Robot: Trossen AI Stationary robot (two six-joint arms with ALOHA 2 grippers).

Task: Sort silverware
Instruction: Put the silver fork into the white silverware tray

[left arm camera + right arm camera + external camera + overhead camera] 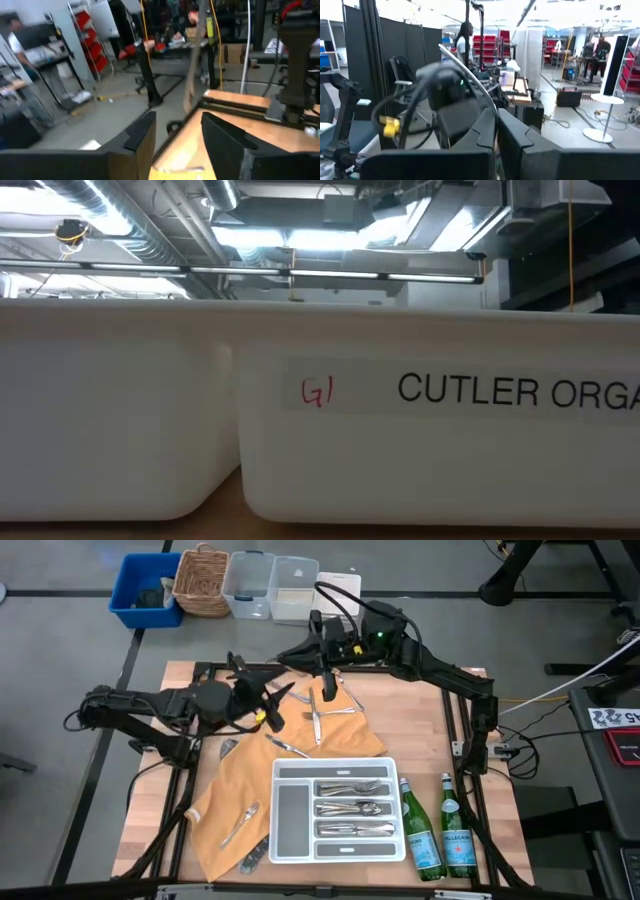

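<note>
- We see the wooden table (430, 740) with an orange cloth (232, 795) spread from centre toward 7 o'clock.
- White divided tray (287, 815) sits at 5 o'clock on the cloth edge; forks, spoons and knives (352, 808) already fill its three right slots.
- Two green bottles (440, 840) stand just right of the tray.
- Left gripper (268, 700) hovers at 10 o'clock above the table, fingers (227, 137) spread apart, nothing between them that we can see.
- Right gripper (327, 675) at 12 o'clock, fingers (517, 132) pressed nearly together on a thin shiny piece (470, 75); we cannot tell which kind.
- Loose silverware (316, 720) lies on the cloth near 12 o'clock; one fork (240, 824) lies at 7 o'clock.
</note>
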